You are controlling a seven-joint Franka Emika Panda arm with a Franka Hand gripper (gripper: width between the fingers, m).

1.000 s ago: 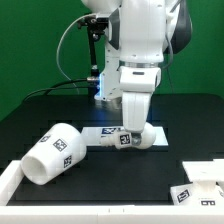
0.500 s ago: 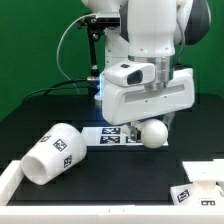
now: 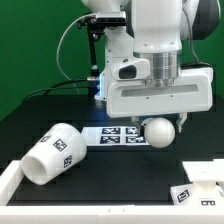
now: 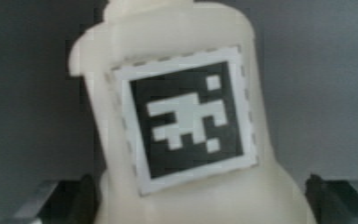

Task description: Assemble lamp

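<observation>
My gripper point(image 3: 161, 119) is shut on the white bulb point(image 3: 158, 133) and holds it in the air, round head toward the exterior camera, above the black table just right of the marker board point(image 3: 118, 136). In the wrist view the bulb point(image 4: 167, 110) fills the frame with its square tag facing the camera. The dark fingers point(image 4: 51, 203) press on either side of it, and my gripper point(image 4: 190, 206) is closed around its body. The large tapered shade point(image 3: 55, 154) lies on its side at the exterior view's front left. The angular base point(image 3: 196, 186) lies at the front right, partly cut off.
A white frame edge point(image 3: 12, 180) runs along the table's front left. The robot pedestal and cables point(image 3: 100, 85) stand at the back, in front of a green backdrop.
The arm has risen and turned. The bulb has come up off the table beside the marker board and shifted to the exterior view's right, and now hangs in the air.
</observation>
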